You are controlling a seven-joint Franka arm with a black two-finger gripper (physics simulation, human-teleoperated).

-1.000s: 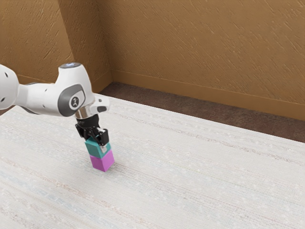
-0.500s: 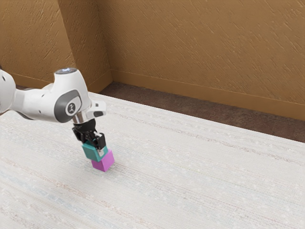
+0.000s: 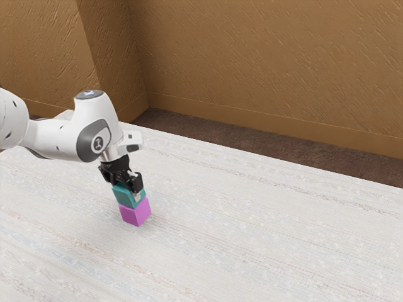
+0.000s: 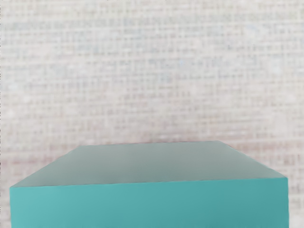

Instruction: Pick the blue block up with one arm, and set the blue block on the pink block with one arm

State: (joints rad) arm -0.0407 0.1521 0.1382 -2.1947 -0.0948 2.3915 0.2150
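Here, from the largest thing down:

- The table (image 3: pixel 264 239) is spreading across most of the exterior view, pale and woven-looking, with faint streaks running from left to right. In the wrist view the same pale weave (image 4: pixel 152 71) is lying beyond the held block.
- The tan walls (image 3: pixel 264 56) are standing at the far side, and a dark strip of floor (image 3: pixel 283 145) is running between them and the table's far edge.
- The white arm (image 3: pixel 69 135) is reaching in from the exterior view's left and bending down over the near left part of the table.
- The pink block (image 3: pixel 135 212) is sitting flat on the table under the hand, a magenta cube with one corner turned toward the near side.
- The blue block (image 3: pixel 128 196) is looking more teal than blue. It is resting squarely on top of the pink block, the two touching and roughly lined up. In the wrist view it (image 4: pixel 152 190) is sitting just under the hand as a flat teal slab with a paler top face.
- The gripper (image 3: pixel 126 182) is pointing straight down, its black fingers (image 3: pixel 135 182) standing narrow and pressing the upper part of the blue block from two sides, so it is gripping that block.
- The table around the stack is lying bare.
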